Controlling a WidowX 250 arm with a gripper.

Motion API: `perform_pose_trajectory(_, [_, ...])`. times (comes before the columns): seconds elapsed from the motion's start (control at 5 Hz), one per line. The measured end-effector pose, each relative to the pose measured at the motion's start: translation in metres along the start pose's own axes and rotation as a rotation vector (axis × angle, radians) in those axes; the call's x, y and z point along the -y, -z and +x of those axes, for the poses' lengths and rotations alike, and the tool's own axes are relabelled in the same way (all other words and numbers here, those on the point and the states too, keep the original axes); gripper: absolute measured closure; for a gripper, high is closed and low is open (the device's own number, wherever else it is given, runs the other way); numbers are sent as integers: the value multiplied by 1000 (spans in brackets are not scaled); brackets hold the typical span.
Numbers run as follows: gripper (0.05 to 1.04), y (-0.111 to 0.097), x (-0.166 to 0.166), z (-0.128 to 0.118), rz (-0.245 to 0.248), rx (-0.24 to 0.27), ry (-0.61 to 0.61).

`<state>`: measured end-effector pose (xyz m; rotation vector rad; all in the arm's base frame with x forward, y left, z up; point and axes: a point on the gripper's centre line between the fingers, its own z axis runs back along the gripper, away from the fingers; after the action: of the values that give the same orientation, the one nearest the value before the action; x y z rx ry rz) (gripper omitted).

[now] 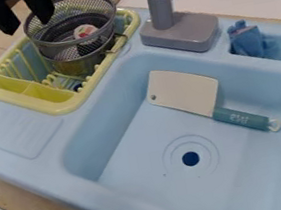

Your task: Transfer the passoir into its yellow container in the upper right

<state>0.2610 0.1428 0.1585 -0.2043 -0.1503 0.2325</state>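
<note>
1. At the sink's [45, 168] upper-left corner, you have the passoir [57, 33] inside the yellow container [62, 106], red-and-white item [85, 31] within.
2. Your end effector [25, 23] is wide, at the passoir's left rim; contact you can't tell.
3. You've got a cleaver [185, 91] lying in the basin, handle toward the right edge.
4. Faucet [182, 31] by your top edge; blue cloth [248, 40] right of it.

Blue sink [127, 193] with yellow rack [41, 93], grey faucet [180, 33], cleaver [183, 91] and small blue object [248, 41]
</note>
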Motion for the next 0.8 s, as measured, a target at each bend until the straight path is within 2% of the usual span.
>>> perform_pose_trajectory(0.4, [85, -16, 23, -17, 80, 27, 118])
perform_pose_trajectory(0.6, [85, -18, 33, -32, 110, 17, 167])
perform_pose_trajectory(0.8, [85, -10, 44, -56, 166, -13, 249])
